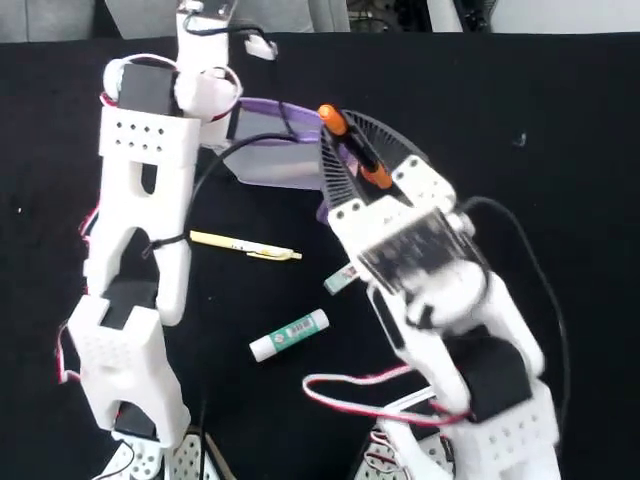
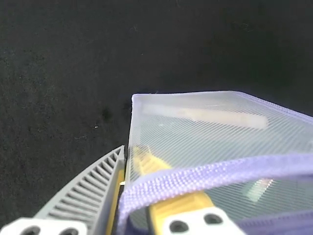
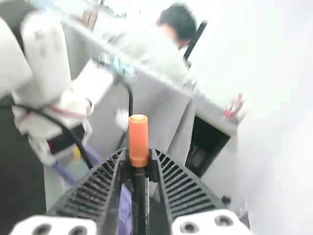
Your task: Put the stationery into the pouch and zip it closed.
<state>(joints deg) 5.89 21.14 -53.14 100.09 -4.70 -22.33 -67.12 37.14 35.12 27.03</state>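
From above, the high view is brightly and evenly lit; the black table (image 1: 560, 200) swallows shadows while the white arms (image 1: 140, 200) glare. In the left wrist view, soft light gleams on the pouch (image 2: 205, 142), with dim cloth around it. In the right wrist view, the room behind the orange pen (image 3: 138, 139) is washed out white.

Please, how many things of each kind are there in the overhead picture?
Pens: 2, orange-capped black pen, yellow pen.
Glue sticks: 1, white tube with green label.
Pouches: 1, clear plastic pouch with purple zip.
Unclear small green-white piece: 1.
Total: 5.
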